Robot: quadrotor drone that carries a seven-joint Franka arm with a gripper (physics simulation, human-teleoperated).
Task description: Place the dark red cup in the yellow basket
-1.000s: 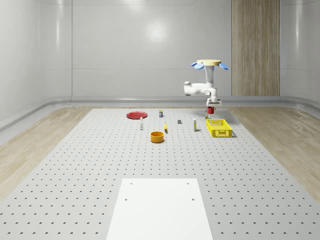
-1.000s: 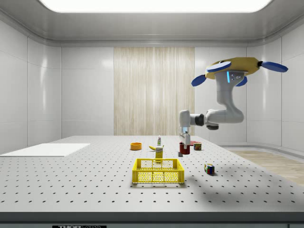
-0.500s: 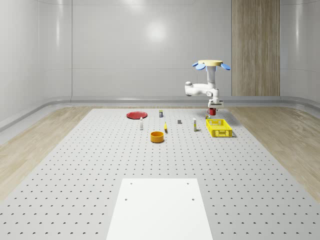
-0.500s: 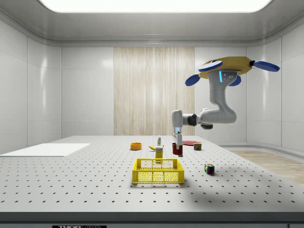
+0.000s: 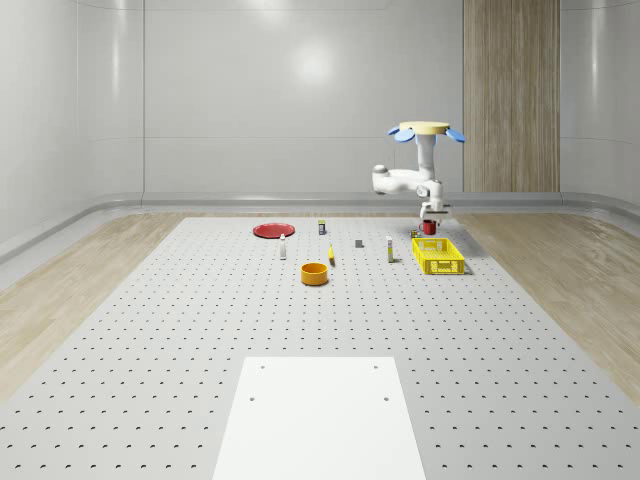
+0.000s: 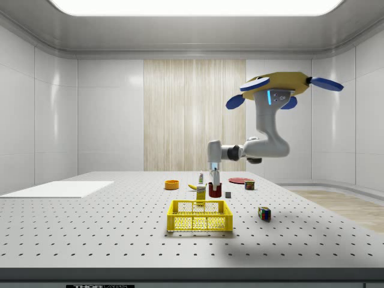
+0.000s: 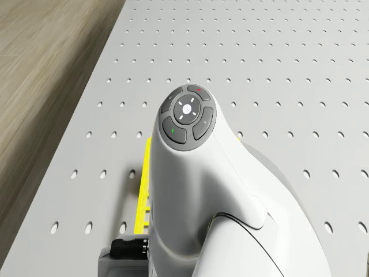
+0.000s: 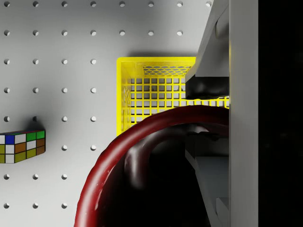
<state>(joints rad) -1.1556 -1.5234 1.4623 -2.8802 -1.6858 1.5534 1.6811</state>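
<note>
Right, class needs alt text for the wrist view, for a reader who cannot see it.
The gripper holds the dark red cup by its rim, above the perforated table. The yellow basket lies just beyond the cup, with a colour-tiled puzzle cube off to one side.

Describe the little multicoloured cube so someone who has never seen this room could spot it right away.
Start at the yellow mesh basket on the grey perforated table. In the side view, look just to its right: the small multicoloured puzzle cube sits alone on the table, apart from the basket. Its faces are chequered in green, blue, orange, yellow and white squares, unlike anything nearby.
</note>
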